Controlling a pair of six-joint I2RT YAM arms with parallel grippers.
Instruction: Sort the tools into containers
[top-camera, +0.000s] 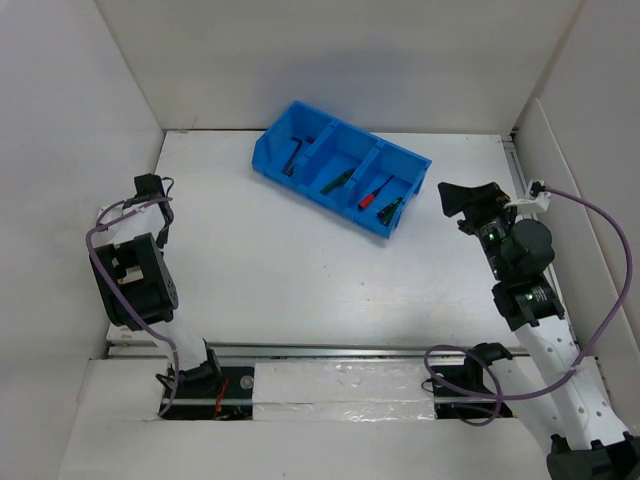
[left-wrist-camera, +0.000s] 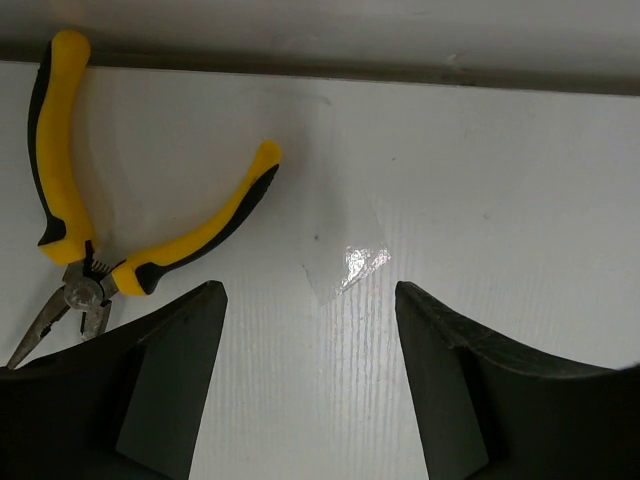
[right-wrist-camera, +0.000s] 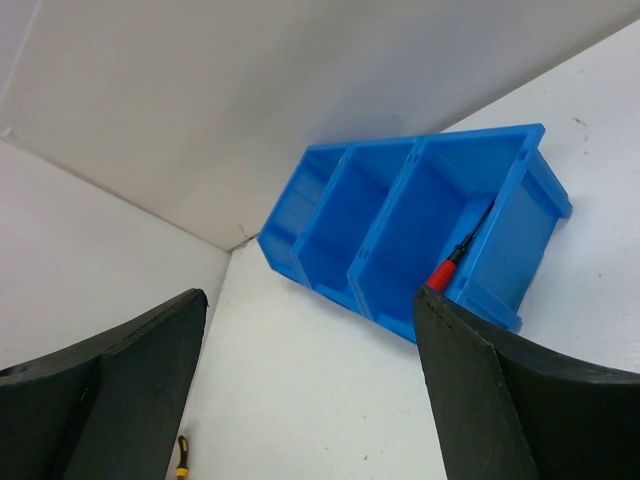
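Yellow-handled pliers (left-wrist-camera: 196, 236) lie spread on the white table by the wall, just left of my left gripper (left-wrist-camera: 308, 300). That gripper is open with only bare table between its fingers. From above, the left gripper (top-camera: 150, 187) is low at the table's left side and the pliers are hidden under it. The blue bin (top-camera: 300, 112) holds dark hex keys (top-camera: 293, 155), a green-handled tool (top-camera: 338, 180), a red screwdriver (top-camera: 372, 197) and a green one (top-camera: 392, 208). My right gripper (top-camera: 462, 200) hovers open and empty just right of the bin (right-wrist-camera: 400, 220), with the red screwdriver (right-wrist-camera: 445, 272) in its view.
White walls enclose the table on the left, back and right. A metal rail (top-camera: 330, 350) runs along the near edge by both arm bases. The pliers' yellow handle (right-wrist-camera: 183, 455) shows far off in the right wrist view.
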